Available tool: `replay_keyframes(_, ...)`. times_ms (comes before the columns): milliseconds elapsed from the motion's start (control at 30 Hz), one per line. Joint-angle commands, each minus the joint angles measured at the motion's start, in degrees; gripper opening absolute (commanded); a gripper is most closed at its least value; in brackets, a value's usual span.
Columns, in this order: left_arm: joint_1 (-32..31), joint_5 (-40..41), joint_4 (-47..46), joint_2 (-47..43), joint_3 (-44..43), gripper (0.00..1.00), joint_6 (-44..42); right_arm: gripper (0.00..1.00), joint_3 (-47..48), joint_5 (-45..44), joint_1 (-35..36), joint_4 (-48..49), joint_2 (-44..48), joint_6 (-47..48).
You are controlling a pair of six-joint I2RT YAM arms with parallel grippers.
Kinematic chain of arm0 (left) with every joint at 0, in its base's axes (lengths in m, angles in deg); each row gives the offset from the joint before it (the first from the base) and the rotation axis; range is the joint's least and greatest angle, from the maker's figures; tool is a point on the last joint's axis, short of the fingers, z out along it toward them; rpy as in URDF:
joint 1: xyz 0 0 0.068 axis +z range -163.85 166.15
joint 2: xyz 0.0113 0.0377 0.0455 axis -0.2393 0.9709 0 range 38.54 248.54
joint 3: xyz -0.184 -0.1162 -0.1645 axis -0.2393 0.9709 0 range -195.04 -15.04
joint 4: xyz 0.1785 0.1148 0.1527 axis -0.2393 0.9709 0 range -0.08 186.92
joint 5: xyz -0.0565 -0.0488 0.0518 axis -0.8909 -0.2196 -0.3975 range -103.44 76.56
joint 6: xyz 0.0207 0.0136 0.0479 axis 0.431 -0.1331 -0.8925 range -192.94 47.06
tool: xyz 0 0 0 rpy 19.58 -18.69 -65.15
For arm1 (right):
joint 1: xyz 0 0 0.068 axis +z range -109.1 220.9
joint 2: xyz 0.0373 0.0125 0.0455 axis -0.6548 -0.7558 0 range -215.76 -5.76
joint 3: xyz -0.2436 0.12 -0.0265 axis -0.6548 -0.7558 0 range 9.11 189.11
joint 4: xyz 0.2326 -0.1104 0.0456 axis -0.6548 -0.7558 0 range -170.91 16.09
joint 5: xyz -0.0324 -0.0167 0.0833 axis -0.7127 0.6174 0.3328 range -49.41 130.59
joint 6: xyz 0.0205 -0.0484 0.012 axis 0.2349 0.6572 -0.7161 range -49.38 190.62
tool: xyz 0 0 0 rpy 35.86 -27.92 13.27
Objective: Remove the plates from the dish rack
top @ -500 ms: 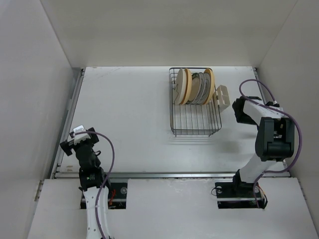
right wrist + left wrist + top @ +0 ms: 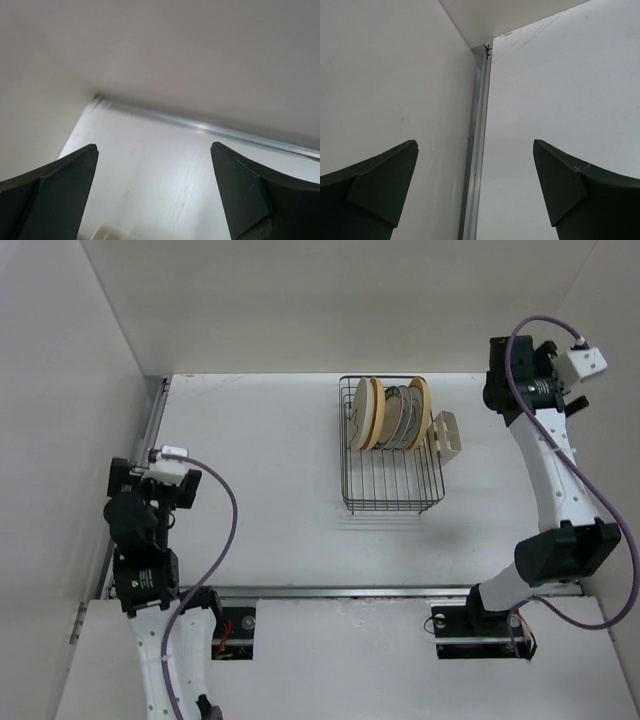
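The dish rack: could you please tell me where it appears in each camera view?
Top external: dish rack, upper centre of the picture.
Left wrist: not in it.
Right wrist: not in it that I can tell.
Shared landmark: the white table.

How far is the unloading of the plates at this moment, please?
Done: nothing visible; the round orange-yellow, cream and white plates all stand in the dark wire dish rack. In hand: nothing; the left gripper and right gripper are open, empty. Left: every plate.

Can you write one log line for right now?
plates: standing in dish rack | left gripper: open, empty | right gripper: open, empty | stage: nothing unloaded yet
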Motion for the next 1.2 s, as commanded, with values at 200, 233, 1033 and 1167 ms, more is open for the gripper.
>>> replay_keyframes(200, -0.47, -4.12, 26.39, 22.48, -25.69, 0.99, -1.11, 1.0, -13.7, 57.99, 4.67, 52.37, 12.61, 48.48)
replay_keyframes(233, -0.47, -4.13, 27.97, 24.34, -27.64, 0.99, -0.41, 1.0, -15.11, 59.85, 4.67, 55.88, 12.61, 48.49)
replay_keyframes(1033, -0.47, -0.62, 35.1, 46.59, -37.6, 0.99, 7.24, 0.54, 8.07, 38.24, 14.07, 26.3, -19.74, 50.77)
replay_keyframes(1167, -0.47, -0.62, 35.1, 46.59, -36.98, 0.99, 7.24, 0.53, 8.08, 37.73, 14.6, 26.3, -21.66, 50.77)
